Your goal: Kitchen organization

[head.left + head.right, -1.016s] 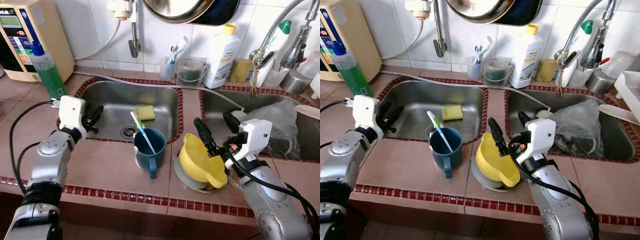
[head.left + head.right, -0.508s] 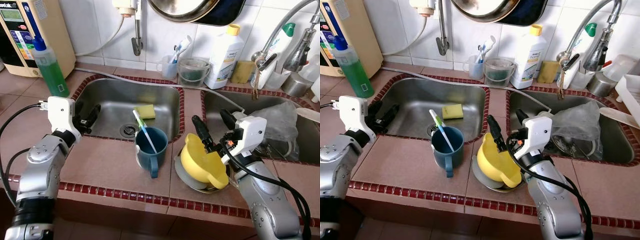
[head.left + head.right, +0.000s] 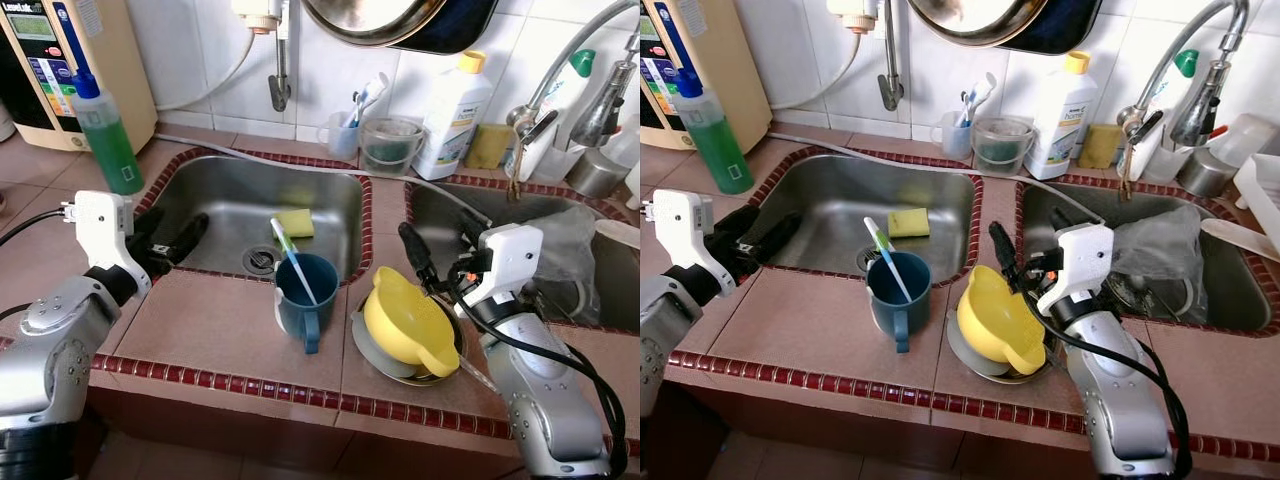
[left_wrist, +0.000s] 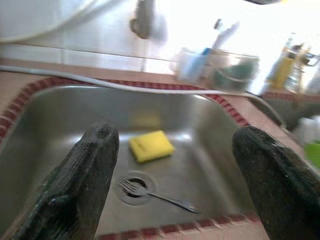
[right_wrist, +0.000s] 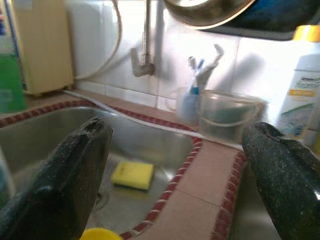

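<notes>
Yellow colander [image 3: 408, 322] is seen tilted on a plate [image 3: 372, 350] on the tiled counter [image 3: 210, 325], just beside the blue mug [image 3: 303, 297]. The right gripper [image 3: 442, 252] is held above its far rim, fingers spread wide and empty; the left gripper [image 4: 177, 165] is likewise parted at the left sink [image 3: 330, 200], gripping nothing.

Mug [image 3: 304, 292] sat on tabletop [image 3: 220, 325], left of colander [image 3: 410, 327]; sponge [image 3: 296, 222] lay in sink [image 3: 230, 200] behind mug.

The left gripper [image 3: 180, 234] sits mid-left, fingers spread; the right gripper [image 3: 440, 250] sits right of centre, also spread.
</notes>
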{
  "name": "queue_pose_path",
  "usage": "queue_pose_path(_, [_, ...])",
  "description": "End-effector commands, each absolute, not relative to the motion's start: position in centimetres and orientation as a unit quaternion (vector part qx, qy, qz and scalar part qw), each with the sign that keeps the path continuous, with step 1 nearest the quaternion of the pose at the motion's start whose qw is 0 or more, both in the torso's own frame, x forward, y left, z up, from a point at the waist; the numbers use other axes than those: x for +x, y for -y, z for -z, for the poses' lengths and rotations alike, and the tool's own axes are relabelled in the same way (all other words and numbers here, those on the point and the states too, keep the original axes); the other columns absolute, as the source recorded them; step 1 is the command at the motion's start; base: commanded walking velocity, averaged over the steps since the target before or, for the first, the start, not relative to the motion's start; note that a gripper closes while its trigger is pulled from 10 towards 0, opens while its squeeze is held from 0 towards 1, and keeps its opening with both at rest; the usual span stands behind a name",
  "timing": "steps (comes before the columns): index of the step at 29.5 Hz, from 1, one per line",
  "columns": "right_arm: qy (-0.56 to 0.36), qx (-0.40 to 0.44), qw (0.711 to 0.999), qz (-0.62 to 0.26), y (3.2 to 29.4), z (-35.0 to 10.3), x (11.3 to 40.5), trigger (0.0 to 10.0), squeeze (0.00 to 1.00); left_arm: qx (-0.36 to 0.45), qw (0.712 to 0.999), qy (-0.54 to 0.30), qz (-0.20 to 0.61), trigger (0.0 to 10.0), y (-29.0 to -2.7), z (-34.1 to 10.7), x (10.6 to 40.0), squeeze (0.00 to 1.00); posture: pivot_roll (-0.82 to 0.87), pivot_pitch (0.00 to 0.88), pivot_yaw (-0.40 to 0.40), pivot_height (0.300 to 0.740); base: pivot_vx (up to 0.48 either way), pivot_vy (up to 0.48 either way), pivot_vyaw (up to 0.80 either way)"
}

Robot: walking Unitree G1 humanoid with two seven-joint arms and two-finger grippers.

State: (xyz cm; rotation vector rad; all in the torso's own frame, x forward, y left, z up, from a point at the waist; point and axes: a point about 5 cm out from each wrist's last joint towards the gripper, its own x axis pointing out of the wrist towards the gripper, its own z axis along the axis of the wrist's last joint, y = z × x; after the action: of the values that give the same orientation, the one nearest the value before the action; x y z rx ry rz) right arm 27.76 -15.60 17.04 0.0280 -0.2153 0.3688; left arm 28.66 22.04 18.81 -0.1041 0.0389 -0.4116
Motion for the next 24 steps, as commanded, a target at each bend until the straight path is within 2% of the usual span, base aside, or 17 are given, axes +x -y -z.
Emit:
queue_pose_path(1, [0.105, 0.018, 0.973, -0.205, 15.3, -17.3, 27.3, 10.0, 0.00, -0.048, 0.970, -0.026, 0.235, 10.0, -21.1, -19.2, 28.2, 1.00, 0.10, 0.000, -0.050, 0.740, 0.000, 0.000, 0.00])
queue_pose_path(2, [0.104, 0.019, 0.971, -0.214, 15.2, -17.4, 27.2, 10.0, 0.00, -0.046, 0.968, -0.029, 0.243, 10.0, -20.8, -19.2, 27.9, 0.94, 0.10, 0.000, -0.050, 0.740, 0.000, 0.000, 0.00])
queue_pose_path(3, [0.102, 0.022, 0.969, -0.223, 15.2, -17.4, 27.0, 10.0, 0.00, -0.047, 0.966, -0.031, 0.253, 10.0, -20.5, -19.2, 27.7, 0.55, 0.10, 0.000, -0.055, 0.740, 0.000, 0.000, 0.00])
queue_pose_path(4, [0.098, 0.031, 0.966, -0.236, 15.1, -17.4, 26.7, 10.0, 0.00, -0.050, 0.963, -0.033, 0.264, 10.0, -20.1, -19.2, 27.5, 0.00, 0.10, 0.000, -0.055, 0.740, 0.000, 0.000, 0.00])
queue_pose_path(12, [0.075, 0.030, 0.954, -0.290, 15.4, -17.6, 25.4, 10.0, 0.00, -0.063, 0.948, -0.059, 0.305, 10.0, -18.7, -18.9, 26.3, 0.00, 0.10, 0.000, -0.058, 0.740, 0.000, 0.000, 0.00])
queue_pose_path(24, [0.051, 0.018, 0.940, -0.336, 16.3, -17.9, 24.2, 10.0, 0.00, -0.108, 0.936, -0.103, 0.319, 10.0, -17.3, -19.2, 26.7, 0.00, 0.09, 0.000, -0.049, 0.740, 0.000, 0.000, 0.00])
